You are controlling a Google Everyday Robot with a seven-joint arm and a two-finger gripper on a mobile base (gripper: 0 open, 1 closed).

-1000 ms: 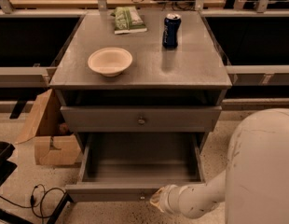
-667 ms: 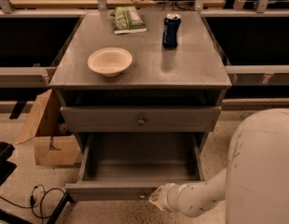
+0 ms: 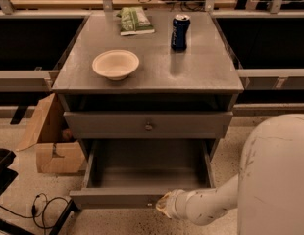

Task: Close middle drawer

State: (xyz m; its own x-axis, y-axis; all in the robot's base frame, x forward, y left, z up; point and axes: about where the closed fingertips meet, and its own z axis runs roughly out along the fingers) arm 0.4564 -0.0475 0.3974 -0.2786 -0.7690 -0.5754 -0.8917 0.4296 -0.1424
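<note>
Claw (image 3: 164,204) sits low at 6 o'clock in my view, right against the front panel of the middle drawer (image 3: 113,198), toward that panel's 3 o'clock end; I cannot tell whether it is wide or narrow. The white arm (image 3: 215,205) reaches it from 4 o'clock. The drawer stands pulled far out of the cabinet (image 3: 201,77) toward 6 o'clock, its box open upward and bare inside. Its long axis runs 9 to 3 o'clock. Above it I see the top drawer (image 3: 191,125). On the cabinet top stand a bowl (image 3: 115,64) at 9 o'clock, a blue can (image 3: 180,32) at 1 o'clock and a green packet (image 3: 135,20) at 12. A cardboard box (image 3: 49,151) lies on the floor at 9 o'clock.
</note>
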